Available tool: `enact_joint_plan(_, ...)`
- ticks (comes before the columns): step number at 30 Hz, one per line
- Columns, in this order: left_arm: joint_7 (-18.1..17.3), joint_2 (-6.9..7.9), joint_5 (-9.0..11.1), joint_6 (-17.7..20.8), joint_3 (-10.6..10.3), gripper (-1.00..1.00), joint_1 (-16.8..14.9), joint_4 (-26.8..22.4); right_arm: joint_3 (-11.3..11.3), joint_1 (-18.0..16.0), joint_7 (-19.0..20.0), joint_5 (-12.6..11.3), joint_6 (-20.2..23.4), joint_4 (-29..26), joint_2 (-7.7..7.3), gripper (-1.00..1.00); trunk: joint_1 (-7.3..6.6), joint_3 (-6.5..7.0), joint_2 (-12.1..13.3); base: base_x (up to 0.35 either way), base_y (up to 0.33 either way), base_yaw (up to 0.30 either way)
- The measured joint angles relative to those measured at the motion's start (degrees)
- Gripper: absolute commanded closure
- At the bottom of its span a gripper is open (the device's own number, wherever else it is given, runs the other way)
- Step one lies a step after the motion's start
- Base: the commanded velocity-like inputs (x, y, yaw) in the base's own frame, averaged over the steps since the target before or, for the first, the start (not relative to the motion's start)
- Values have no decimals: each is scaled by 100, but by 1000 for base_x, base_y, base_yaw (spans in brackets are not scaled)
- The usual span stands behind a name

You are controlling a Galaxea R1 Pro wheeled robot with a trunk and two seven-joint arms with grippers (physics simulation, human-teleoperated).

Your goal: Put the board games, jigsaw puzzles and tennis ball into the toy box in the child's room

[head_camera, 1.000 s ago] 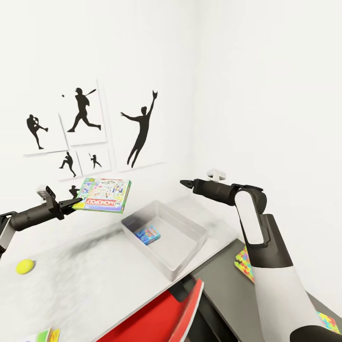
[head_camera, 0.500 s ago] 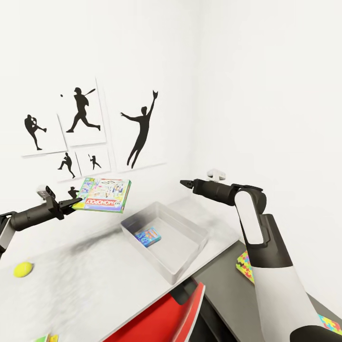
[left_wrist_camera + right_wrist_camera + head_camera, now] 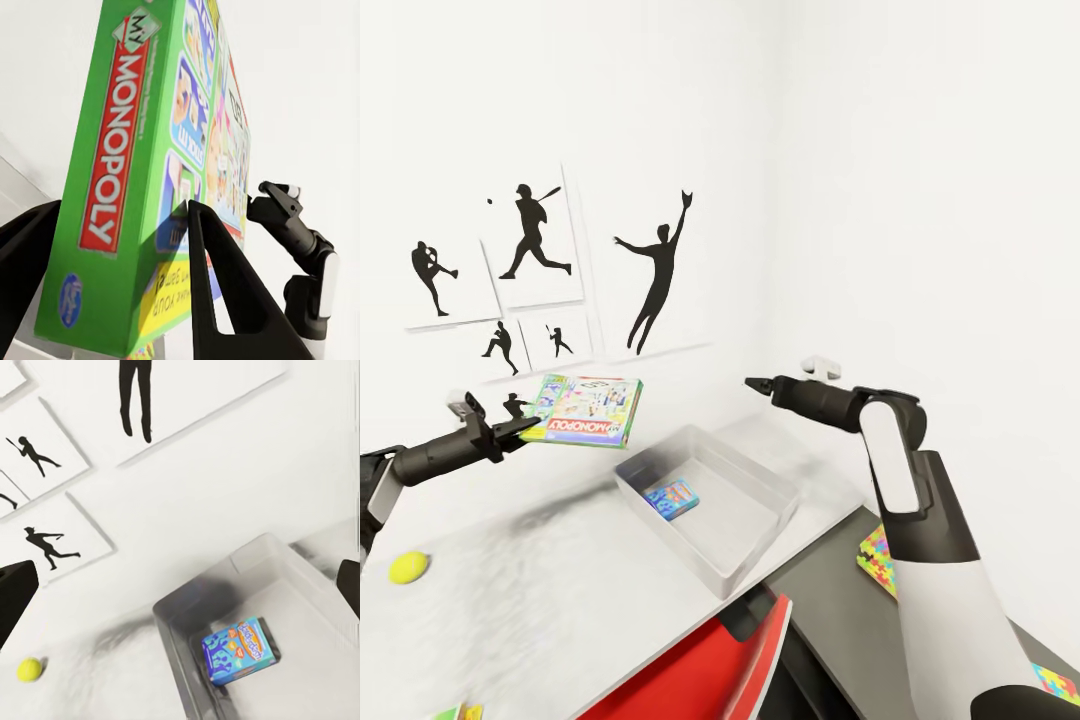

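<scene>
The long pale table point(image 3: 540, 590) runs along the white wall under the black sports pictures point(image 3: 540, 250), and the toy box point(image 3: 710, 515) sits on its far end with one thing in it so far: the small blue board game point(image 3: 671, 497), lying flat on the bottom. Since a second ago the left gripper point(image 3: 525, 428), clamped on the edge of the Monopoly box point(image 3: 585, 410), has carried it a little farther toward the bin; the game hangs in the air above the table, close to the bin's near corner but not yet over the opening. That tells me the drop is near, with a bit more reach still needed. The right gripper point(image 3: 753, 382) has barely moved; it hovers beyond the bin holding nothing, and its wrist camera shows the fingers spread wide at the picture's edges. The tennis ball point(image 3: 408, 567) waits on the table well away from the bin, one jigsaw puzzle point(image 3: 880, 555) lies on the lower dark section behind the right arm, and another point(image 3: 1055, 680) shows at the corner.
</scene>
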Motion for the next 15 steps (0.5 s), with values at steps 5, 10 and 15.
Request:
enact_joint_plan(5, 19, -115, -16, 11, -6, 100, 0, 0, -288, 0, 0, 7, 12, -39, -11, -100, 0, 0, 0, 0, 0, 0)
enact_joint_plan(10, 30, -302, -17, 24, -2, 100, 0, 0, -439, -2, 0, 13, 13, -52, -16, -100, 0, 0, 0, 0, 0, 0)
enact_joint_plan(15, 99, -629, -29, 24, 2, 100, 1, 0, -505, -2, 0, 15, 14, -56, -17, -100, 0, 0, 0, 0, 0, 0)
